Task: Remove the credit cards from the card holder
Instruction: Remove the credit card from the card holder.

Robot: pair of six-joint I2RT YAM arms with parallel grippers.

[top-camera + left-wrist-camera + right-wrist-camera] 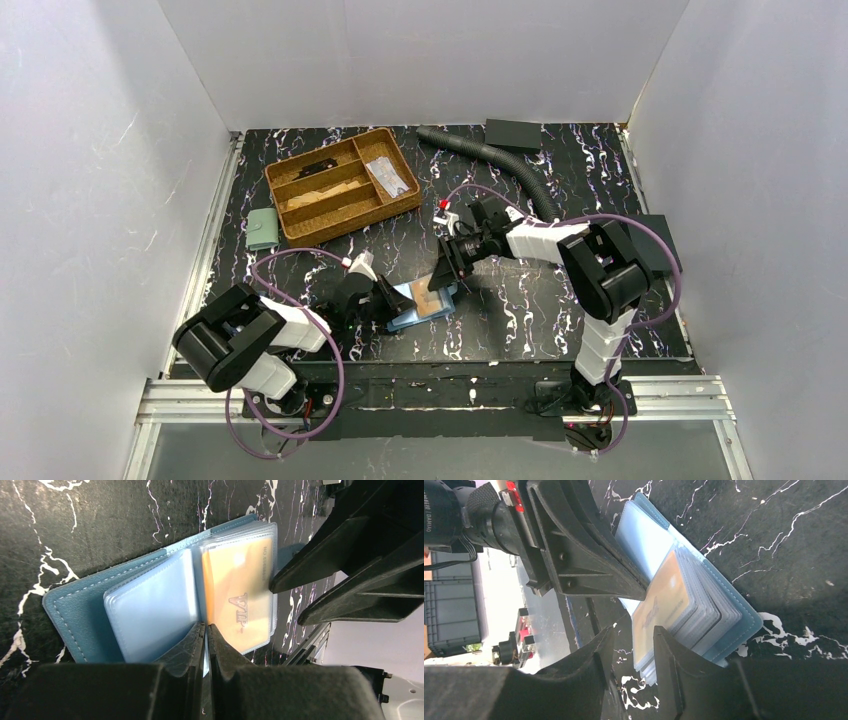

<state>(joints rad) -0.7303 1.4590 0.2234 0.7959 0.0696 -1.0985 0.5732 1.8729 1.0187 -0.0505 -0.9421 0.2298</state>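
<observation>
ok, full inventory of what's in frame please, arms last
card holder: 1, teal, open flat, near centre of the table
orange card: 1, orange, inside a clear sleeve of the card holder
pale blue page: 1, other half of the card holder; card or empty sleeve, cannot tell
wicker tray: 1, tan, far left; small items in its compartments
pouch: 1, pale green, left of the wicker tray
hose: 1, grey corrugated, far centre
flat box: 2, black, one at the far edge and one at the right edge
table: 1, black with white marbling
left gripper: shut on the card holder's middle edge
right gripper: open, at the orange card's edge
</observation>
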